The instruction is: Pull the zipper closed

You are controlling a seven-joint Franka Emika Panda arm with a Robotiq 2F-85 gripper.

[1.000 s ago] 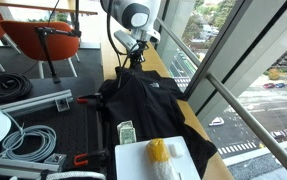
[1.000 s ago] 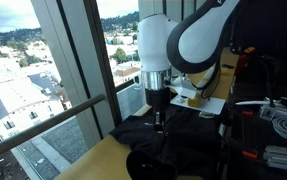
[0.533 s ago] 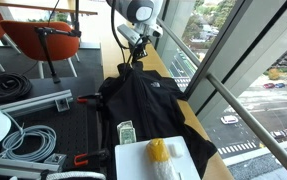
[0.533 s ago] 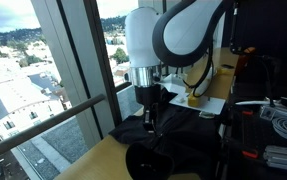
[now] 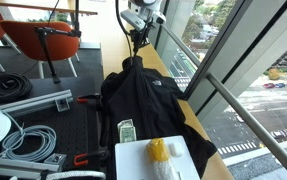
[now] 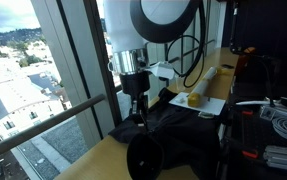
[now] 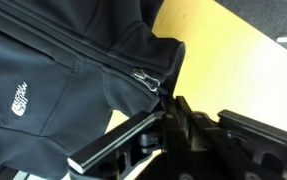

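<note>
The gripper [image 7: 169, 104] pinches its dark fingers shut on the small metal pull of the zipper [image 7: 95, 54], a thin line down the middle of the soft black jacket [image 5: 143, 100]. The pull sits at the jacket's collar end, where the cloth rises to a peak.

High-rise office or lab: orange chairs [image 5: 28, 40], coiled cables [image 5: 5, 87], city-view windows [image 5: 248, 55]

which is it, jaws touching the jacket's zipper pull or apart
Touching. In the wrist view the silver zipper pull runs straight into the gripper's closed jaws with no gap; in an exterior view the black jacket tents up to it.
</note>
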